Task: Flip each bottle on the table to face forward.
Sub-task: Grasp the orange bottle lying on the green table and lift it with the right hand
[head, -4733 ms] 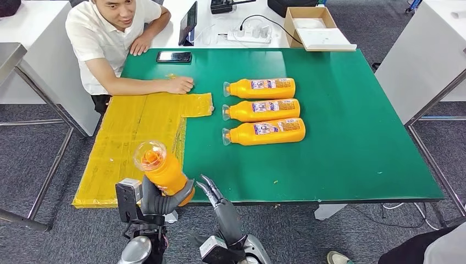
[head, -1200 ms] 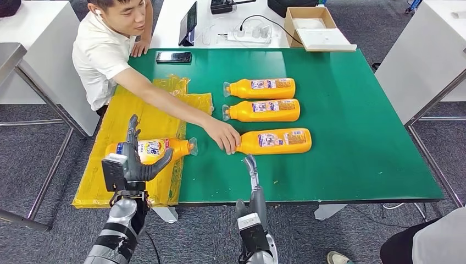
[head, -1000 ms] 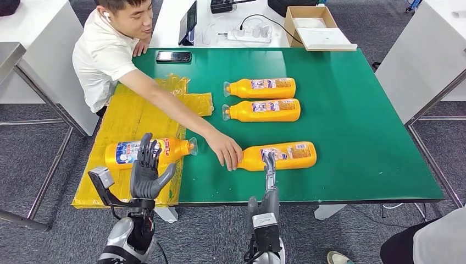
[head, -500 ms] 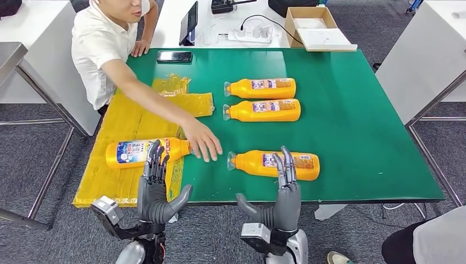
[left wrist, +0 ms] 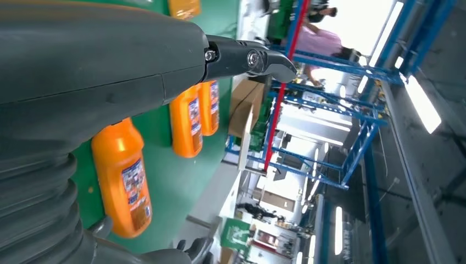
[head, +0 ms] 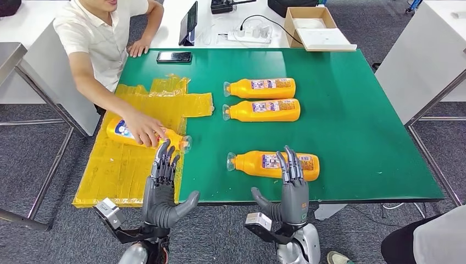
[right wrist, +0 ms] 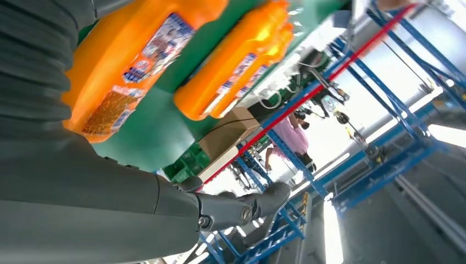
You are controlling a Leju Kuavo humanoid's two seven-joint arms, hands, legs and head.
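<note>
Several orange bottles lie on their sides on the green table (head: 362,126). Two lie side by side at the back middle (head: 259,88) (head: 261,110). A third bottle (head: 273,165) lies near the front edge, cap to the left, seen too in the left wrist view (left wrist: 123,181) and the right wrist view (right wrist: 132,60). My right hand (head: 291,190) is raised just in front of it, fingers apart, holding nothing. My left hand (head: 162,190) is raised at the front edge, also empty. A person's hand (head: 144,127) rests on a fourth bottle (head: 171,139) on the yellow sheet (head: 126,165).
The person leans in from the back left. A phone (head: 173,56) lies at the table's back edge. A cardboard box (head: 313,26), a tablet and cables sit on the white table behind. White tables stand at left and right.
The person's hand has moved the bottle on the yellow sheet back and to the left. Both my hands have stayed raised at the front edge, shifting slightly right.
</note>
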